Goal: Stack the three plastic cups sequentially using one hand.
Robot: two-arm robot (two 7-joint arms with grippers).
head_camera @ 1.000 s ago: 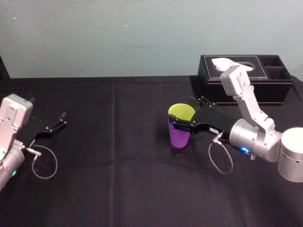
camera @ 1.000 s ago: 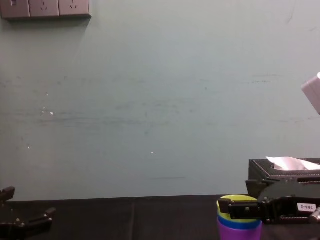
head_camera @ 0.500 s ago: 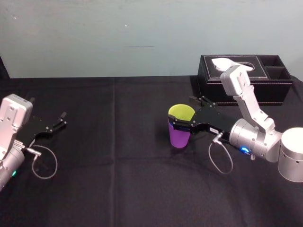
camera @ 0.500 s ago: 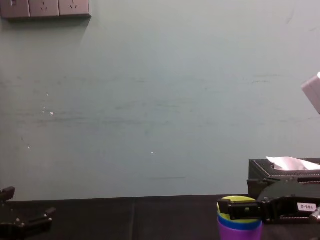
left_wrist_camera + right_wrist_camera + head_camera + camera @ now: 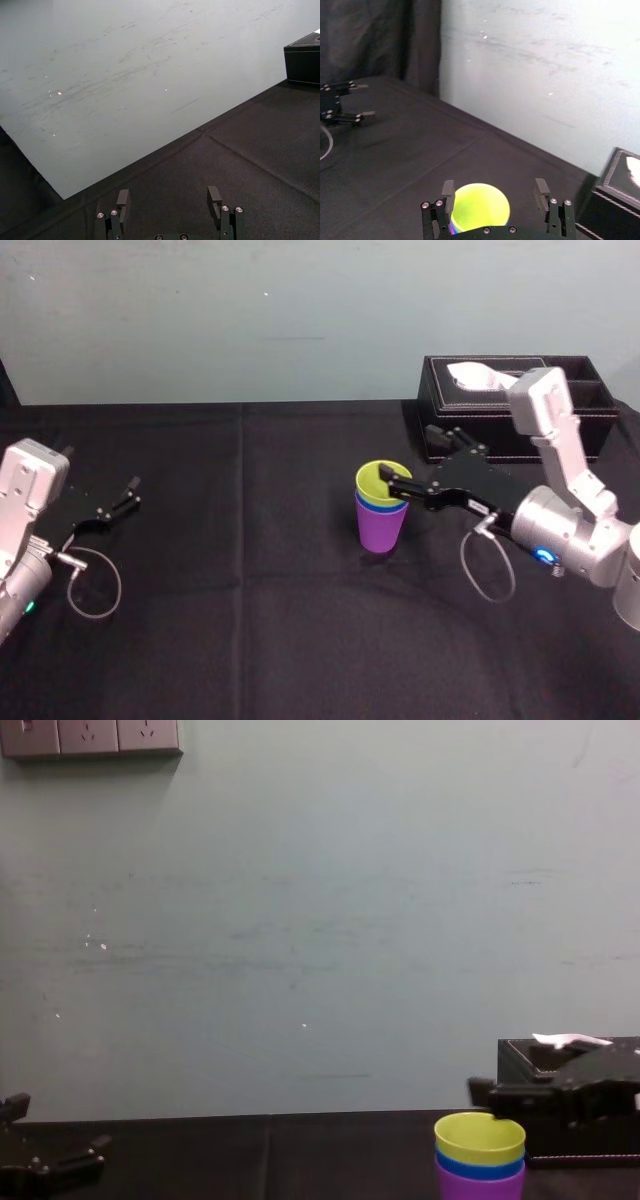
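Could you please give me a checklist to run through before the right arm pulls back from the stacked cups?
1. Nesting: yellow-green plastic cup in blue plastic cup in purple plastic cup: ok.
2. Stack upright on the black tablecloth: ok.
3. Release: right gripper open, no longer straddling the top cup: ok.
4. Its fingers clear of the rim: cannot tell; the near one looks very close in the head view.
5. Room to withdraw, with the black tissue box just behind the right arm: cannot tell.
6. Other side: left gripper open, parked at the table's left, far from the stack: ok.
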